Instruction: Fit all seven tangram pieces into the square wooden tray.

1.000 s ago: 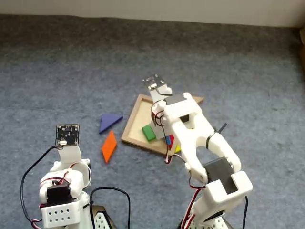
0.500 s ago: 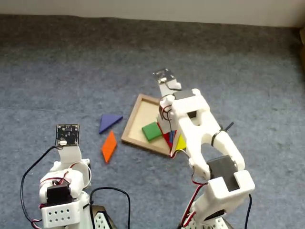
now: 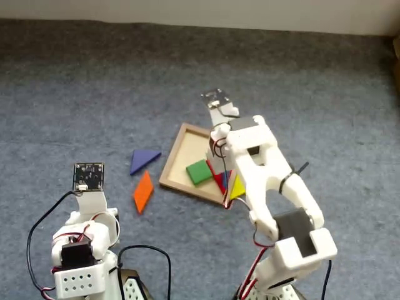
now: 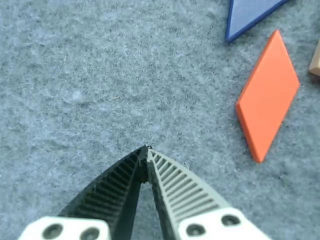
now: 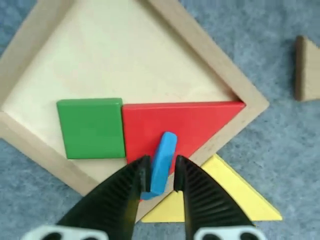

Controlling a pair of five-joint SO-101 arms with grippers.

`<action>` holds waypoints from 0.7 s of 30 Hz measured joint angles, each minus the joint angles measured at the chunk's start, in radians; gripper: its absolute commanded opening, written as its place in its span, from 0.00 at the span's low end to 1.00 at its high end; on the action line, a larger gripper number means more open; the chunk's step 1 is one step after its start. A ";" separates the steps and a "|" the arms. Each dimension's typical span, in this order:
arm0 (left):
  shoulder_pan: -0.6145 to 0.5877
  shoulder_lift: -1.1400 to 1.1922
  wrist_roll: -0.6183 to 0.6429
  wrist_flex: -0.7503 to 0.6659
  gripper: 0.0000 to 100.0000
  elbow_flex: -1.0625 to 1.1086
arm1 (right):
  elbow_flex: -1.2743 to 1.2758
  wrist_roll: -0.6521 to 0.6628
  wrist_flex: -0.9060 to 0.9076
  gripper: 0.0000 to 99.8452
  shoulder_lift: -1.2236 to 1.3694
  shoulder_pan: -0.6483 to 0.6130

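Clamped on the blue piece (image 5: pixel 166 145) above the red triangle (image 5: pixel 195 120), the right pincer (image 5: pixel 162 167) risks leaving it stacked, not seated.

A grey-blue carpet (image 3: pixel 87 81) with a short, felted pile covers nearly the whole high view. Along the top edge of the frame runs a pale wall strip (image 3: pixel 250 11). The carpet is darker just beneath it.

**Soft, even light over the carpet (image 3: pixel 94 81)**

We see diffuse, moderately bright light spread evenly across the grey felt. The right arm (image 3: pixel 269 181) casts only a faint shadow beneath it. The orange piece (image 4: pixel 267 97) shows one slightly darker side face.
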 measured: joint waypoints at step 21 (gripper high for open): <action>0.000 0.000 0.000 0.000 0.01 0.000 | 0.198 0.000 -0.112 0.09 -0.104 0.072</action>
